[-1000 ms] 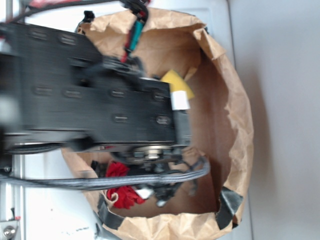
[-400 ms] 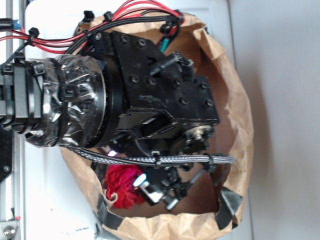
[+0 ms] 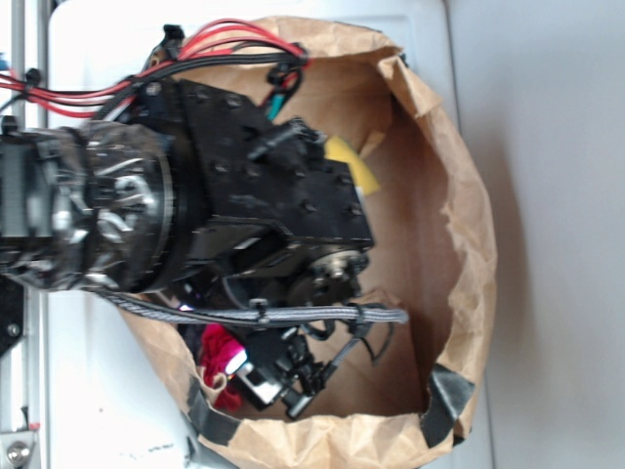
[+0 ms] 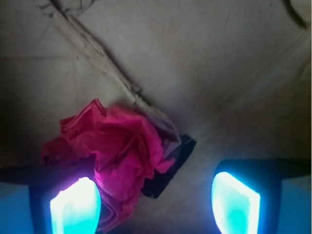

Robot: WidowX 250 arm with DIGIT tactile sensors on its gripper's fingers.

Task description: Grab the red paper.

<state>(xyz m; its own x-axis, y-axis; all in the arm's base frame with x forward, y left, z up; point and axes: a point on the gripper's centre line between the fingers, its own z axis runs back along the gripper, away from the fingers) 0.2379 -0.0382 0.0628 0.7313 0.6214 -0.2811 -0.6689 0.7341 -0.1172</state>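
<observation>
The red paper (image 4: 122, 156), a crumpled bright wad, lies on the brown floor of the paper bag (image 3: 469, 254). In the exterior view only part of the red paper (image 3: 217, 360) shows at the bag's lower left, under the arm. My gripper (image 3: 278, 383) hangs over it, open. In the wrist view my gripper (image 4: 156, 204) has its glowing left pad (image 4: 75, 207) against the wad's lower edge, while the right pad (image 4: 236, 202) stands well clear over bare bag floor. Nothing is held.
A yellow sponge (image 3: 350, 161) peeks out past the arm near the bag's far wall. The bag walls rise all round, with black tape (image 3: 444, 396) at the near corners. A dark tape scrap (image 4: 168, 165) lies beside the wad.
The arm has shifted left and the gripper has come down over the red paper, covering more of it. The yellow sponge shows again.
</observation>
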